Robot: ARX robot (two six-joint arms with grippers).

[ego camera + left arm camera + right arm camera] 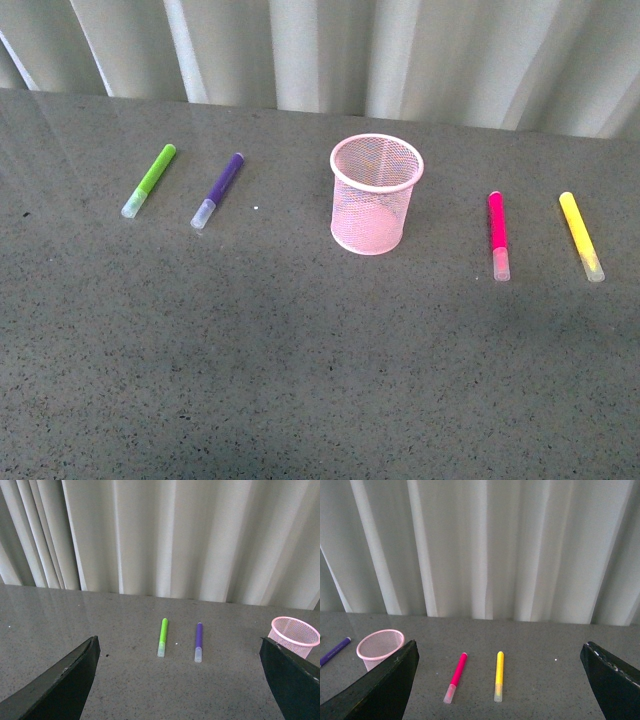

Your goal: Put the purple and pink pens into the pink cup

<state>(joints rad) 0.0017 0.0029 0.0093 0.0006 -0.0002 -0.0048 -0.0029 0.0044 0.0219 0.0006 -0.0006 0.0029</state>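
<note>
The near stretch of the table [300, 380] lies open right across, so I can sweep over it from either side. On the left the purple pen [218, 190] has the green marker [149, 180] close on its outer side and open surface toward the pink cup [376, 195]; on the right the pink pen [498, 235] sits likewise, with the yellow marker [581, 236] outside it. The cup is the only tall thing, its mouth open from above, and the curtain [400, 50] closes the far edge.
</note>
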